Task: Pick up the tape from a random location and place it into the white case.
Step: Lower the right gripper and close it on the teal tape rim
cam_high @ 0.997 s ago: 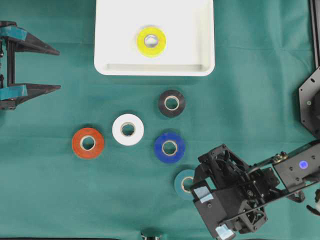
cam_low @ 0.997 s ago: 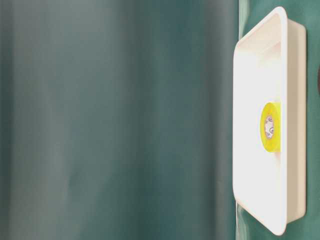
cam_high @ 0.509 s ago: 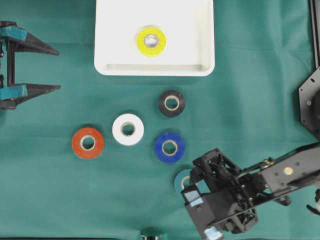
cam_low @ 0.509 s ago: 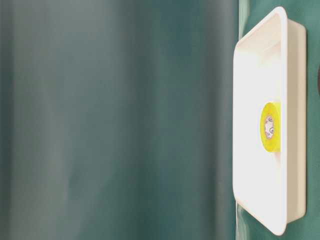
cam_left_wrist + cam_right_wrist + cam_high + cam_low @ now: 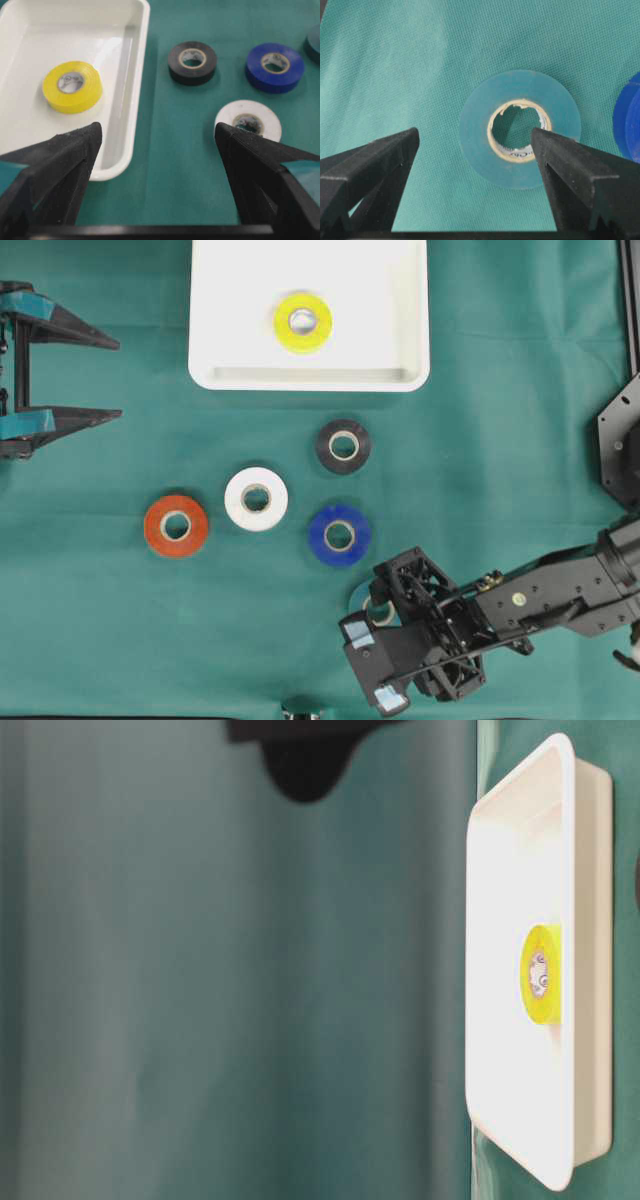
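My right tool (image 5: 475, 145) is sliding left over the teal tape (image 5: 520, 128), jaws wide, empty; I'm centring before lowering.

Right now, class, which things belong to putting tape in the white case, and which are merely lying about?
In the job:
white case
teal tape under the open right gripper

Lying about:
yellow tape, already in the case
black tape
white tape
blue tape
red tape

No readable text

The teal tape roll's (image 5: 520, 129) cardboard core bears faint print, perhaps lettering, too blurred to read.
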`<state>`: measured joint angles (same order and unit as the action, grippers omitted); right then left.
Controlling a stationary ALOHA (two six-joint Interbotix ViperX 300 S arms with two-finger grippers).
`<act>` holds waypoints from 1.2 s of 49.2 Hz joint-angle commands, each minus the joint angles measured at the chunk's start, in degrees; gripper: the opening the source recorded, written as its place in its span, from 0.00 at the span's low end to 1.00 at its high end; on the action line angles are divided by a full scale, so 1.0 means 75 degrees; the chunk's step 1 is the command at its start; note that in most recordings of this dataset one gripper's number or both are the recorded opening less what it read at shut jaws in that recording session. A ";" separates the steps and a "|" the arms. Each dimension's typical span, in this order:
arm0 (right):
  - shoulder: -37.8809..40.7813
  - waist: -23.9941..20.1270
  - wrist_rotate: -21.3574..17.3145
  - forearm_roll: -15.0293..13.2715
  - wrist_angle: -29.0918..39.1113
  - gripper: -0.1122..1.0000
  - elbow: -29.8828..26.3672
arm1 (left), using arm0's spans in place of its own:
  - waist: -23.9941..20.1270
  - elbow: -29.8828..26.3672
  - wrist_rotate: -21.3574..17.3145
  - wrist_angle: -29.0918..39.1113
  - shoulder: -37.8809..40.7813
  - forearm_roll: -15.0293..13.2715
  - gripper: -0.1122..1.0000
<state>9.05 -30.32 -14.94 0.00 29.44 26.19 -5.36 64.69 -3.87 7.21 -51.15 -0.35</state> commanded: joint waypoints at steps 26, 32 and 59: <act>0.0223 -0.0105 -0.0012 -0.0012 -0.0961 0.92 0.0246 | -0.0012 -0.0047 0.0012 -0.0117 0.0047 -0.0023 0.99; 0.0234 -0.0117 -0.0012 -0.0012 -0.0961 0.92 0.0234 | -0.0012 -0.0035 0.0012 -0.0117 0.0035 -0.0012 0.99; 0.0270 -0.0117 -0.0035 -0.0012 -0.0961 0.90 0.0188 | -0.0023 -0.0012 0.0012 -0.0117 0.0047 -0.0023 0.99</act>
<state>11.87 -30.76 -15.03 0.00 22.50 28.92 -5.27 65.13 -3.87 6.86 -51.06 -0.35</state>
